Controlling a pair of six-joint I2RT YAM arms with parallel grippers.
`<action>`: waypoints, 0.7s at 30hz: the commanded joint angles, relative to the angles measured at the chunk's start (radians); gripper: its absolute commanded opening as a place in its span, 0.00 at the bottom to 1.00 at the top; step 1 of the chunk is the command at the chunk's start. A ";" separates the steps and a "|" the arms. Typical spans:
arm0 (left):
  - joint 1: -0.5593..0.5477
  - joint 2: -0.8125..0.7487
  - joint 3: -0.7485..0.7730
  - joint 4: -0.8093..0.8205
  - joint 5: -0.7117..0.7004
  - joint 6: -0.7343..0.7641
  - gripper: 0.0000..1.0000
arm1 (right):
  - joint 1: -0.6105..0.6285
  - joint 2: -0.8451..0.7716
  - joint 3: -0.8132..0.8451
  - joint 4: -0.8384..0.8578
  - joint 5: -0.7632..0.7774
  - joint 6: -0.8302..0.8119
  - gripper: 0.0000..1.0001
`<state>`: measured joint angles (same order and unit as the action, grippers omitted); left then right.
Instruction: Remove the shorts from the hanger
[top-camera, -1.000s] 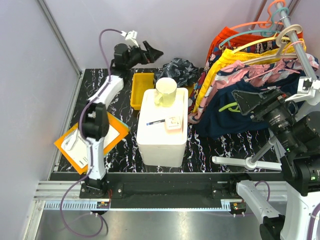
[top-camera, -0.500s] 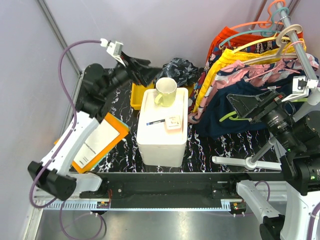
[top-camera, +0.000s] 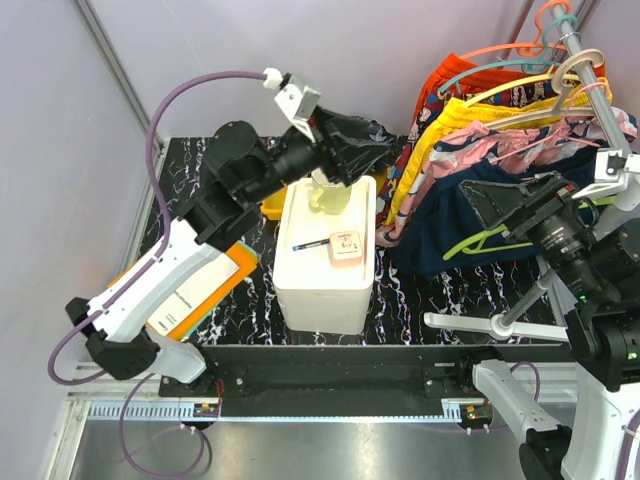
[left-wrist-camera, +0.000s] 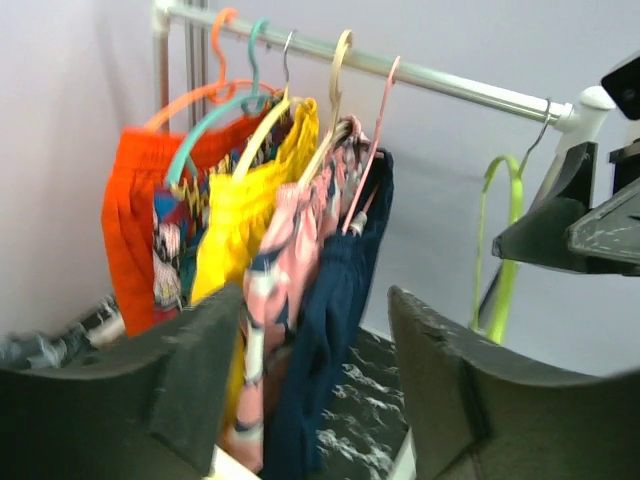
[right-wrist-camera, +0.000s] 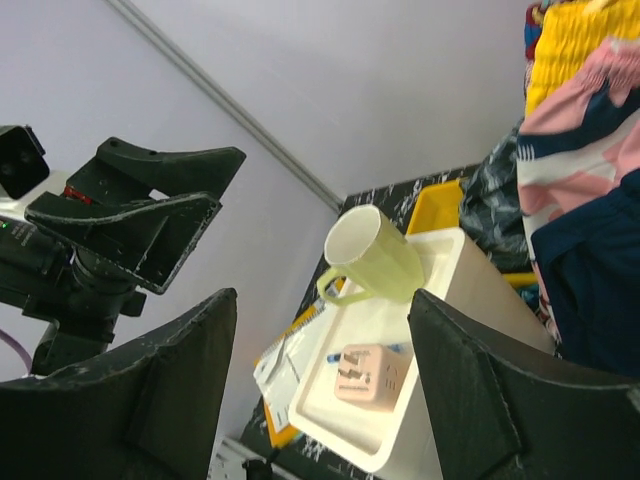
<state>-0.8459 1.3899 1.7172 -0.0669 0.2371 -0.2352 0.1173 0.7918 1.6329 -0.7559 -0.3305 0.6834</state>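
The plain navy shorts hang on a pink hanger at the near end of the rail. In the left wrist view they show between my open fingers. The charcoal marbled shorts lie in a heap in the yellow bin behind the white box; they also show in the right wrist view. My left gripper is open and empty, raised over the mug and facing the rack. My right gripper is open and empty, beside the navy shorts and an empty lime hanger.
Orange, yellow and pink floral shorts hang further along the rail. A white box holds a pale green mug, a pink plug cube and a pen. A yellow bin and an orange notebook lie at the left.
My left arm has lifted from the back left and swung right, over the white box, toward the rack, its jaws still open. The right gripper has barely moved; the lime hanger sits slightly lower.
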 joint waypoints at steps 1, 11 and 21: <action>-0.058 0.139 0.186 -0.013 -0.026 0.163 0.61 | 0.005 0.010 0.088 0.013 0.131 0.016 0.78; -0.165 0.475 0.530 -0.010 -0.015 0.298 0.60 | 0.005 -0.023 0.176 -0.034 0.467 0.012 0.78; -0.177 0.687 0.713 -0.093 -0.153 0.249 0.66 | 0.005 -0.032 0.199 -0.020 0.420 -0.035 0.78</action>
<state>-1.0264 2.0632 2.3631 -0.1764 0.1413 0.0254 0.1173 0.7658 1.8225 -0.7979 0.0864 0.6758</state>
